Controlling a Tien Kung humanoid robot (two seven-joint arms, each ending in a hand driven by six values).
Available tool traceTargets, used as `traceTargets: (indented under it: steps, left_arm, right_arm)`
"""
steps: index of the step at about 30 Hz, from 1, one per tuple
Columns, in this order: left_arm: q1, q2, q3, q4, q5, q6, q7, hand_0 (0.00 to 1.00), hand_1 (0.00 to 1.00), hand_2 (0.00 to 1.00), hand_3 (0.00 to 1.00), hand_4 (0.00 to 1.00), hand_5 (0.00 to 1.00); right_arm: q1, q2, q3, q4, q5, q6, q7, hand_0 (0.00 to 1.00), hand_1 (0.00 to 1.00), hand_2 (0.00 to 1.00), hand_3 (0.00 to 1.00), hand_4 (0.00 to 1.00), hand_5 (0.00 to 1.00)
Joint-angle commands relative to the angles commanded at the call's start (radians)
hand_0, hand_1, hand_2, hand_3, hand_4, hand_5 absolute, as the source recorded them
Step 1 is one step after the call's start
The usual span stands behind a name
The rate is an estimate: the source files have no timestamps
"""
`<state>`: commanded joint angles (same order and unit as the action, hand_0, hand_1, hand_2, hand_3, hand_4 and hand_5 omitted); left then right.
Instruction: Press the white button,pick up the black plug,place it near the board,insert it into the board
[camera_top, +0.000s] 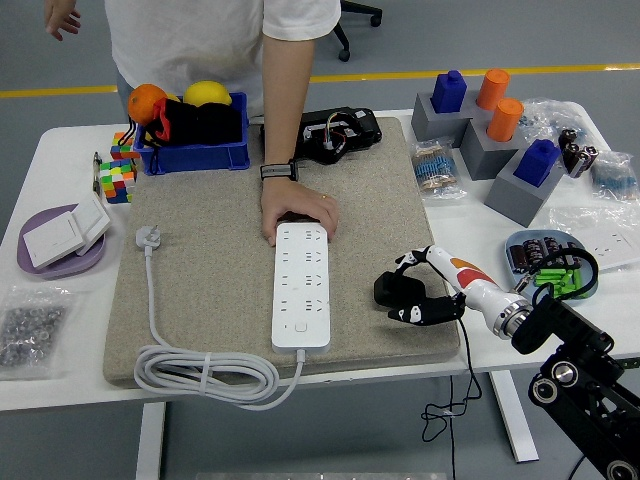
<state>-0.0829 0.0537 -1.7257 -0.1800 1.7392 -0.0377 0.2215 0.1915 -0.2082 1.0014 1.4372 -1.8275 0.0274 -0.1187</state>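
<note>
While the fingers bracket it, plug location: the black plug (396, 289) lies on the beige mat (210, 250), just right of the white power strip (301, 284), near the mat's right edge.
Robot hand state: the right robot hand (418, 291) has fingers curled around the plug from above and below; a firm grip cannot be confirmed, so the hold is unclear.
Handling, judged: rigid moulded block, probably light, smooth sides that may slip; take hold across the body's opposite flat faces, not by the cable.
Cable: the thin black cord (455, 360) trails off the table (60, 190) edge and will likely drag against a lift.
Strip restraint: a person's hand (297, 213) presses on the strip's far end, holding it down.
Obstructions: the path from plug to strip is short and bare mat.
Nearby items: coiled white cable (205, 375) at the near left; blue bowl of parts (548, 262) to the right, beside the forearm.
Left robot hand: not in view.
</note>
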Motion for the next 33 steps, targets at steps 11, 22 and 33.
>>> traceTargets:
  steps: [11,22,33]
  left_arm:
    - [-0.003,0.001,-0.001,0.000,0.002,0.000,0.000,0.834,0.804,0.782,0.806,0.605,0.498]
    - [-0.001,-0.001,-0.001,0.000,0.001,0.000,0.000,0.833,0.804,0.782,0.806,0.605,0.499]
    - [-0.001,-0.002,0.002,0.000,-0.002,0.000,0.000,0.834,0.804,0.783,0.806,0.604,0.497]
  right_arm:
    - [0.014,-0.001,-0.009,-0.026,-0.007,-0.023,0.028,0.828,0.718,0.704,0.479,0.978,0.173]
    - [0.015,-0.003,-0.013,-0.045,-0.014,-0.022,0.033,0.737,0.654,0.658,0.472,0.962,0.136]
    - [0.016,-0.002,-0.022,-0.059,-0.021,-0.045,0.055,0.725,0.645,0.650,0.472,0.960,0.128]
